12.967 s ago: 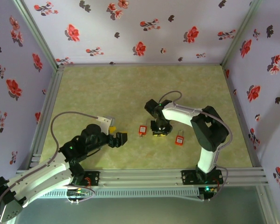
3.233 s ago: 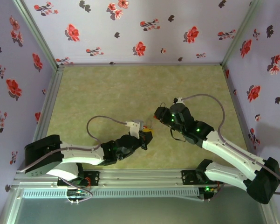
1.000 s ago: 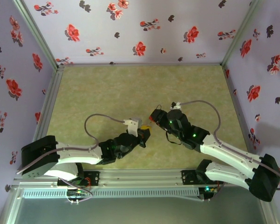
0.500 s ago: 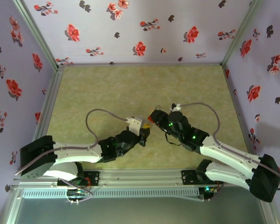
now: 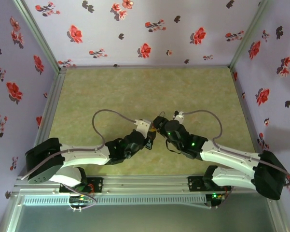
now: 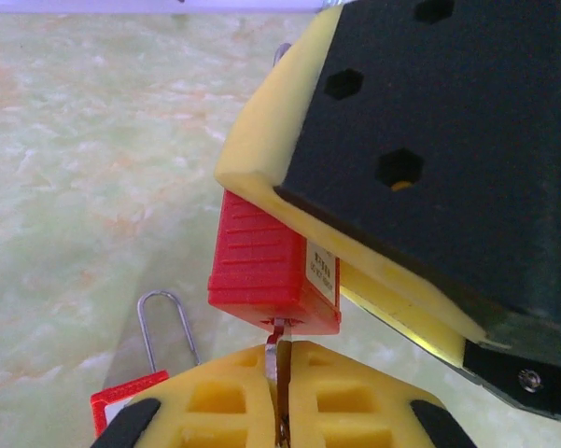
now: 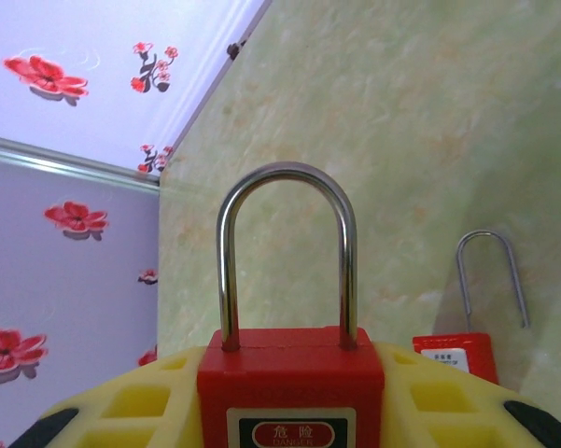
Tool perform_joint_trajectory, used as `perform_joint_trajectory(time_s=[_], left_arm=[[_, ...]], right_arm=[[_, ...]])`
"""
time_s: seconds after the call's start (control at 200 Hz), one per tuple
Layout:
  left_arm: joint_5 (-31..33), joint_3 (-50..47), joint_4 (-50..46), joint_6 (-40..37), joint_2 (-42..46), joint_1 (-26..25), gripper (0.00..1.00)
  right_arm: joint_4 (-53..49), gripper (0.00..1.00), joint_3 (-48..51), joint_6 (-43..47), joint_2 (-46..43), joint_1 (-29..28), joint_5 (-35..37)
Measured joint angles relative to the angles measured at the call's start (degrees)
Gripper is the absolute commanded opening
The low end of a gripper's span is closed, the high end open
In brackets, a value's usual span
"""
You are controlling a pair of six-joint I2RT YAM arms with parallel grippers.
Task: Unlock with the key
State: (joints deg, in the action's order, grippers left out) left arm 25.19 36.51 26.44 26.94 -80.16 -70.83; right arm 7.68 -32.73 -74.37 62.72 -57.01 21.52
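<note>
My right gripper (image 7: 291,415) is shut on a red padlock (image 7: 289,373), whose steel shackle (image 7: 285,252) stands closed and points away from the wrist. My left gripper (image 6: 282,373) is shut on a thin metal key (image 6: 278,350) pinched between its yellow pads (image 6: 215,401). The key's tip sits at the keyhole in the bottom face of the padlock (image 6: 266,271). In the top view the left gripper (image 5: 150,135) and right gripper (image 5: 159,124) meet nose to nose near the middle of the table.
A second red padlock (image 6: 121,403) with an open shackle lies on the green mat just below the two grippers, also seen as the spare padlock (image 7: 455,347) beside my right fingers. Flowered walls (image 5: 145,29) enclose the mat on three sides.
Over the last second the left gripper has moved up and right and the right gripper has come left and down, bringing the key against the padlock's bottom. Neither grip has changed.
</note>
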Motion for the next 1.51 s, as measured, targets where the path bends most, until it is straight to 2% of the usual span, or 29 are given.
perform_joint_trajectory(time_s=[0.19, 0.375, 0.54, 0.745, 0.895, 0.935, 0.97, 1.025, 1.045, 1.1, 1.195, 1.3, 1.505], left_arm=[[-0.3, 0.4, -1.4, -4.7, -0.7, -0.5, 0.0], [3.3, 0.7, -1.7, -14.6, -1.2, -4.0, 0.0], [9.5, 0.9, -0.8, -24.0, -3.6, -8.0, 0.0], [15.6, 1.3, 1.0, -34.6, -8.5, -11.4, 0.0], [17.1, 1.3, 2.5, -38.0, -9.5, -12.2, 0.0], [17.2, 1.3, 2.7, -38.4, -9.5, -12.2, 0.1], [17.3, 1.3, 2.9, -38.6, -9.5, -12.3, 0.22], [16.7, 1.2, 3.8, -39.4, -9.4, -12.4, 0.57], [16.2, 1.2, 4.1, -39.2, -9.3, -12.5, 0.67], [14.9, 0.6, 5.4, -38.9, -8.0, -13.5, 0.8], [12.8, -1.5, 6.8, -35.3, -2.3, -14.3, 0.87], [9.7, -5.0, 6.0, -27.4, 7.9, -12.8, 0.91], [-1.1, -10.3, -1.0, -9.0, 27.3, -4.3, 0.93]], right_arm=[[-1.5, 0.0, 0.9, -1.5, -1.0, 0.4, -0.6], [-8.4, 0.0, 0.3, -1.7, -5.0, 5.9, -12.7], [-15.0, 0.0, -1.2, -1.7, -5.3, 8.3, -19.3], [-19.5, 0.0, -1.6, -1.9, -3.6, 9.2, -21.8], [-20.5, 0.0, -1.7, -2.2, -3.6, 9.2, -21.9], [-20.5, 0.0, -1.8, -2.2, -3.6, 9.4, -22.0], [-20.7, 0.0, -1.9, -2.2, -3.6, 9.4, -22.1], [-21.2, 0.0, -2.1, -1.7, -3.7, 9.4, -22.8], [-21.3, 0.0, -2.2, -1.6, -3.7, 9.4, -22.8], [-22.3, 0.0, -2.7, -0.6, -3.7, 9.4, -23.3], [-25.6, 0.0, -3.2, 1.2, -4.1, 9.4, -24.0], [-30.1, 0.0, -3.5, 3.5, -5.3, 9.4, -24.0], [-36.4, 0.0, -5.7, 10.4, -6.2, 9.4, -22.8]])
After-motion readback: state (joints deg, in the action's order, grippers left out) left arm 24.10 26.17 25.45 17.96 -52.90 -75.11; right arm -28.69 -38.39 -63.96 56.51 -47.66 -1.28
